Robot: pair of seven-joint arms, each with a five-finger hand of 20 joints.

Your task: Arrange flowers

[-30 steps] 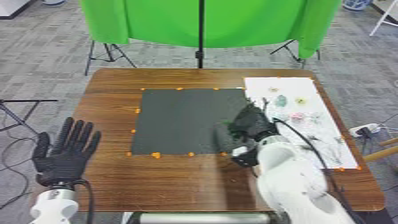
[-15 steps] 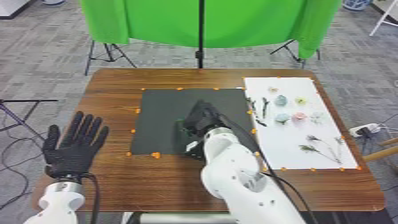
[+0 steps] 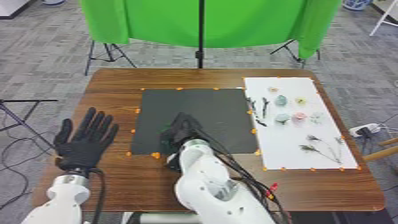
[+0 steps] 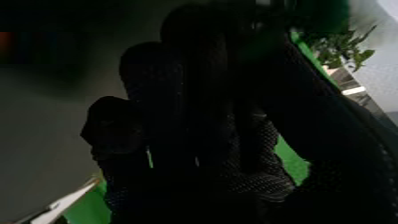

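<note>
Black mat (image 3: 213,105): your right hand (image 3: 184,126) pinches leafy greenery (image 4: 342,46) over its near-left part, probably to lay a base | your left hand (image 3: 82,146) hovers spread off its left edge, presumably leaving room | pink flower (image 3: 299,116) and twigs (image 3: 259,111) lie apart on white mat (image 3: 271,156), likely for easy picking.

Table (image 3: 178,77) smooth wood; dark sheet (image 3: 218,107) matt; white sheet (image 3: 271,155) papery; drape (image 3: 249,30) cloth.
</note>
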